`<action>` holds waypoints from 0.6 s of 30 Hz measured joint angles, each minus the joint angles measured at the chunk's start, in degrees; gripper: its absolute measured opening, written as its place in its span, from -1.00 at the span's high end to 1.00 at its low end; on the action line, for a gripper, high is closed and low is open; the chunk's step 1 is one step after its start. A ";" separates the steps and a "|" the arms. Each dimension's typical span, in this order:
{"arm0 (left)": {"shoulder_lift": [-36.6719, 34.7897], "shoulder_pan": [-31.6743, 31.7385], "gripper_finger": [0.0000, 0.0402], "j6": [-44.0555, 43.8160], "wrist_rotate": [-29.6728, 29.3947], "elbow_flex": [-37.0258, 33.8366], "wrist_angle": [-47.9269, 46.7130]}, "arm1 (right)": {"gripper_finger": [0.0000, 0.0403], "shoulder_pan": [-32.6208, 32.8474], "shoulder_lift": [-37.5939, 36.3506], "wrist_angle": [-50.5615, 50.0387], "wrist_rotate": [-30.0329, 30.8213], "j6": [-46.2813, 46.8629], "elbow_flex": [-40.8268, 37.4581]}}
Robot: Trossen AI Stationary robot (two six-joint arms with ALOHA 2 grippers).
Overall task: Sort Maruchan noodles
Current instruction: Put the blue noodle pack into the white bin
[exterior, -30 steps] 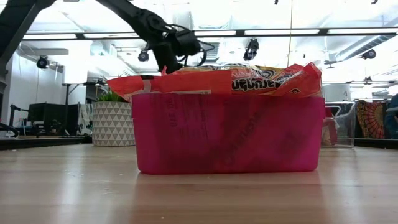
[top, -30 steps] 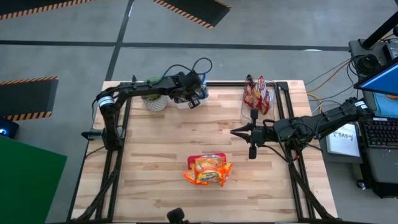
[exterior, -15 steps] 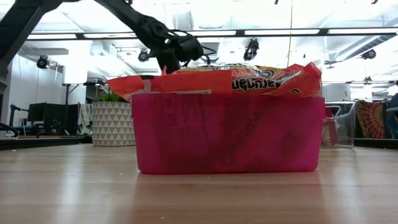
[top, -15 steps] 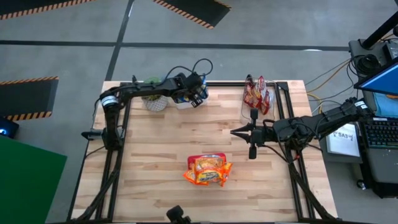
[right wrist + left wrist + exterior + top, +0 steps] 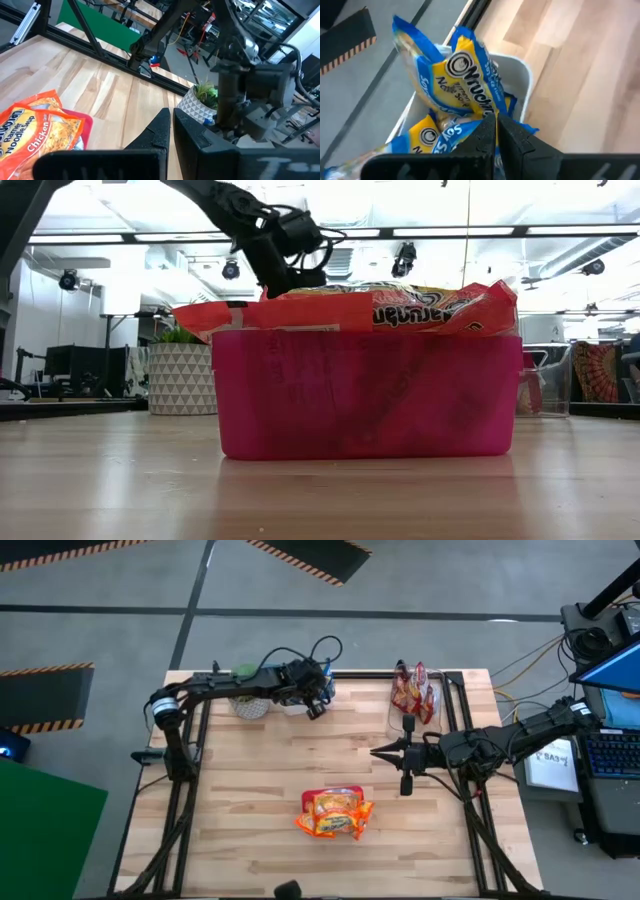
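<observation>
Closed tight, with nothing between its fingers, my left claw (image 5: 495,131) hangs over the white bin (image 5: 520,75) at about eleven o'clock on the surface (image 5: 260,780), right above the blue-and-yellow noodle packets (image 5: 460,85) piled inside. My right claw (image 5: 388,752), also shut and empty, waits out near three o'clock. Orange packets (image 5: 335,815) fill the pink bin (image 5: 365,395) at six o'clock, and the dark red packets (image 5: 412,690) stand in the clear bin (image 5: 392,718) at one o'clock. These packets look light and crinkly, and I judge the film slippery and the dry noodle block inside easy to crack. I would pinch one across its flat body near an edge seam, gently, since the loose corners would likely slide out.
</observation>
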 joint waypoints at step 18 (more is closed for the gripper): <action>-2.96 -0.05 1.00 0.12 -4.94 -2.77 -1.56 | 0.94 0.00 -0.02 -0.55 0.02 0.42 0.00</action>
